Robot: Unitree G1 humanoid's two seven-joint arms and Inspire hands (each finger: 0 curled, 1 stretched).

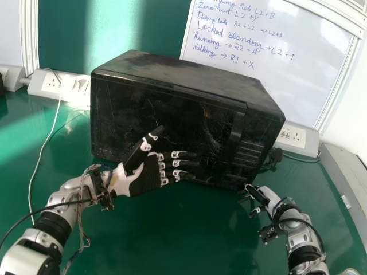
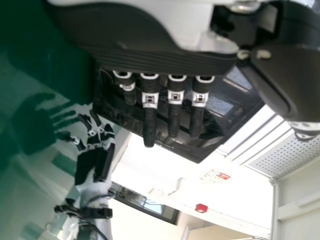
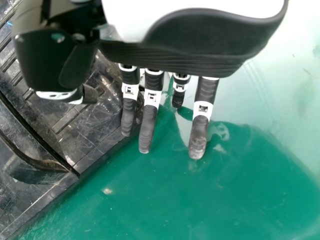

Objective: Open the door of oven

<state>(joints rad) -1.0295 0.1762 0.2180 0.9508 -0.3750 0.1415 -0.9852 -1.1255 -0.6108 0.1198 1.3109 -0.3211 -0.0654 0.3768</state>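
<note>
Green table [image 1: 143, 235] under black oven [image 1: 183, 74], door [image 1: 192, 123] closed; left hand [image 1: 146, 173] before it.

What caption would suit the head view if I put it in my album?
Robot's left hand open before the closed black oven, right hand near its lower corner.

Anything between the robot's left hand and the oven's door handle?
In the head view, nothing separate shows between the left hand and the handle, just a stretch of scratched black door.

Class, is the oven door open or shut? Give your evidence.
Shut: in the head view, the door sits flush with the front of the oven.
</note>
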